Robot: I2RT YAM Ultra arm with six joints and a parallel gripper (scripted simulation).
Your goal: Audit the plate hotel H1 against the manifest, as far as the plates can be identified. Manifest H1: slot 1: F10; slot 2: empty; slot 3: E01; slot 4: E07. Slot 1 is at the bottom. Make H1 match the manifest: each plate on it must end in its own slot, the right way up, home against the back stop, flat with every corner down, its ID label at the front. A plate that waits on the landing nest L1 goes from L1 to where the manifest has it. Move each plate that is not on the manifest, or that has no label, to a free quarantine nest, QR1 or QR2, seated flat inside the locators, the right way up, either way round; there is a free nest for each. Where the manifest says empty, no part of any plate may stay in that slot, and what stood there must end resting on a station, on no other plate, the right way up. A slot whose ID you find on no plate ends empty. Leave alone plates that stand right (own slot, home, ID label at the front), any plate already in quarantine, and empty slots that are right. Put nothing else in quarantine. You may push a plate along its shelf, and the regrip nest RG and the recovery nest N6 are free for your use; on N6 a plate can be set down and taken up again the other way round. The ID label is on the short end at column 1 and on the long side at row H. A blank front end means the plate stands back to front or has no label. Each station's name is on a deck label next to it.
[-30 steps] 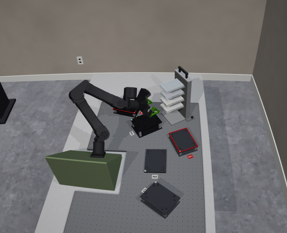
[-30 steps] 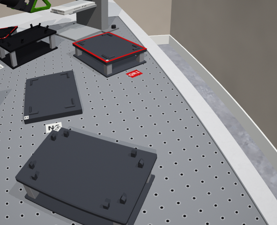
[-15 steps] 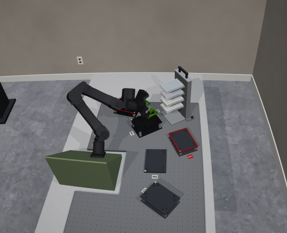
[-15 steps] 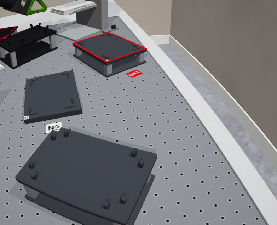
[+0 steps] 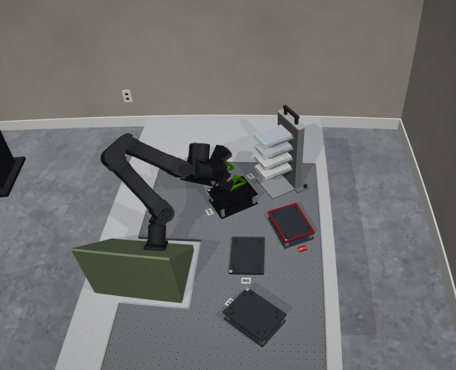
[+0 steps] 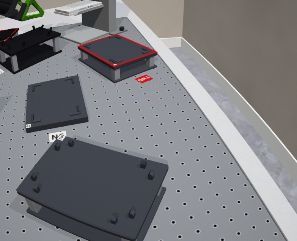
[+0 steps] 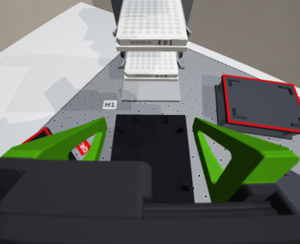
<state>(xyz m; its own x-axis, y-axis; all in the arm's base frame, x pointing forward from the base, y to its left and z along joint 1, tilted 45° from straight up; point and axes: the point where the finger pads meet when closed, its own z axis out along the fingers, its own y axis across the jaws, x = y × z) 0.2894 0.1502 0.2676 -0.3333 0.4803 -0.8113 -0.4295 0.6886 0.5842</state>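
The plate hotel H1 [image 5: 286, 153] stands at the back right with a white plate in each of its four slots. In the wrist view the plate labelled E01 [image 7: 152, 27] sits directly above the bottom plate [image 7: 151, 66], whose front label is too small to read. The two upper plates [image 5: 273, 136] are cut off in the wrist view. My gripper [image 7: 150, 122] is open and empty. It hovers above the black regrip nest RG [image 5: 233, 196] and faces the hotel front. The H1 deck label [image 7: 110, 104] lies ahead of it.
The red-edged quarantine nest QR1 [image 5: 290, 223] is empty, right of RG. A second red-edged nest [image 6: 0, 36] shows partly behind RG. A flat dark nest [image 5: 246, 255] lies by the N6 label [image 5: 245, 280]. A raised dark nest [image 5: 255, 316] stands empty nearer the front.
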